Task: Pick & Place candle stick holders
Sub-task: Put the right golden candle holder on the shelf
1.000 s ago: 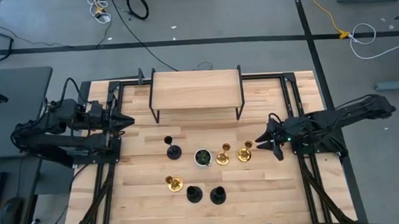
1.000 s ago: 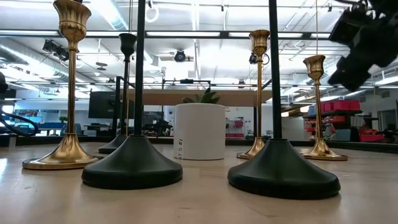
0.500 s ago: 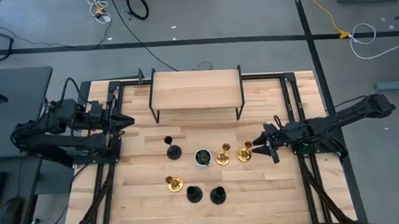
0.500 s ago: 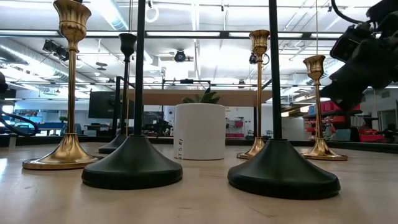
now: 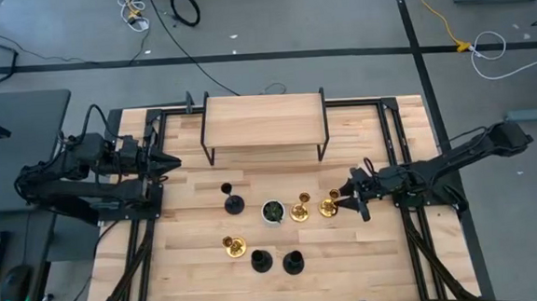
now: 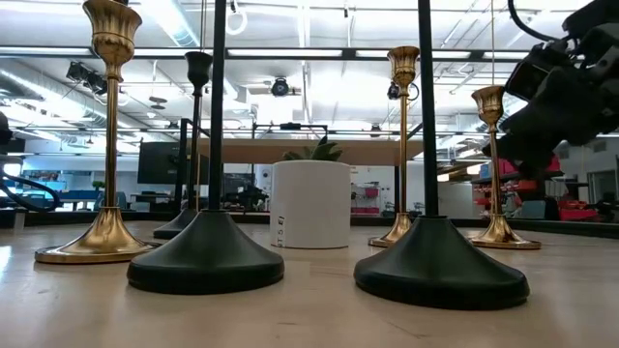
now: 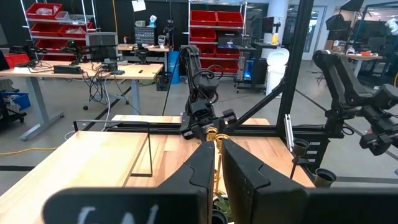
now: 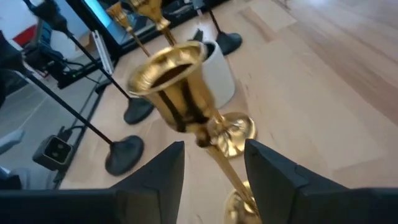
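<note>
Candle stick holders, three gold and three black, are standing upright on the wooden table (image 5: 368, 247), near its middle. A wooden shelf (image 5: 264, 120) is sitting at the table's far side. The left arm is waiting at the left edge, its left gripper (image 5: 168, 161) showing fingers nearly together and holding nothing. The right arm is reaching in from the right; the right gripper (image 5: 349, 200) is standing with its fingers (image 8: 155, 174) apart on either side of the stem of the rightmost gold holder (image 5: 330, 204), just below the cup, not visibly clamping it. A second gold holder (image 5: 300, 208) is standing just left of it, beside a small white pot (image 5: 272, 211). A black holder (image 5: 232, 200) is standing left of the pot. Nearer, a gold holder (image 5: 233, 246) and two black holders (image 5: 260, 260) (image 5: 293, 261) are forming a row.
</note>
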You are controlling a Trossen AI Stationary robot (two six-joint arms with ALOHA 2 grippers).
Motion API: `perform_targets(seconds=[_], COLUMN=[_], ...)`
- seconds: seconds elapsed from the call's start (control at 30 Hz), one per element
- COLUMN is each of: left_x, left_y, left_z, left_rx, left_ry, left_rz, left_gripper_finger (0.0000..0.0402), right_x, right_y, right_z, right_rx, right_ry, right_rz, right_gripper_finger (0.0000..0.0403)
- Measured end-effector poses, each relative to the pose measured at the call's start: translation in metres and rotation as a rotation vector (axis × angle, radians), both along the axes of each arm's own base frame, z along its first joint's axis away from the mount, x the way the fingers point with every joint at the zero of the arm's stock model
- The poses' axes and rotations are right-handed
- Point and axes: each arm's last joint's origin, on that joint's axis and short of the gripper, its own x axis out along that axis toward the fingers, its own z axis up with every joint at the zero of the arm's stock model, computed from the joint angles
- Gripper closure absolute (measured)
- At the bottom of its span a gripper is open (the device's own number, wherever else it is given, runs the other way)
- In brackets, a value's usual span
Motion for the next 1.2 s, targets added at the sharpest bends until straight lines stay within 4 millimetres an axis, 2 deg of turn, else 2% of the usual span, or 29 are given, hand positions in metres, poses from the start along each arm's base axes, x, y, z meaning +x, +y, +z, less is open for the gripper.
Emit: perform_targets(seconds=[0.53,0.7,0.9,1.07,1.2], left_x=[0.000,0.000,0.000,0.000,0.000], left_y=[0.000,0.000,0.000,0.000,0.000], left_z=[0.000,0.000,0.000,0.000,0.000], left_rx=[0.000,0.001,0.001,0.001,0.001], left_ry=[0.000,0.000,0.000,0.000,0.000], left_rz=[0.000,0.000,0.000,0.000,0.000], left_gripper_finger=[0.0367,0.0367,0.0367,0.0367,0.0367], right_x=[0.011,0.013,0.013,0.015,0.024], right_y=[0.010,0.010,0.010,0.011,0.012], right_z=[-0.008,-0.011,-0.010,-0.008,0.003], right_rx=[-0.074,-0.090,-0.105,-0.115,-0.155], right_ry=[-0.027,-0.013,-0.020,-0.026,-0.006], right_rz=[-0.053,-0.071,-0.065,-0.073,-0.067], right_gripper_finger=[0.0242,0.0289,0.0388,0.0390,0.0396])
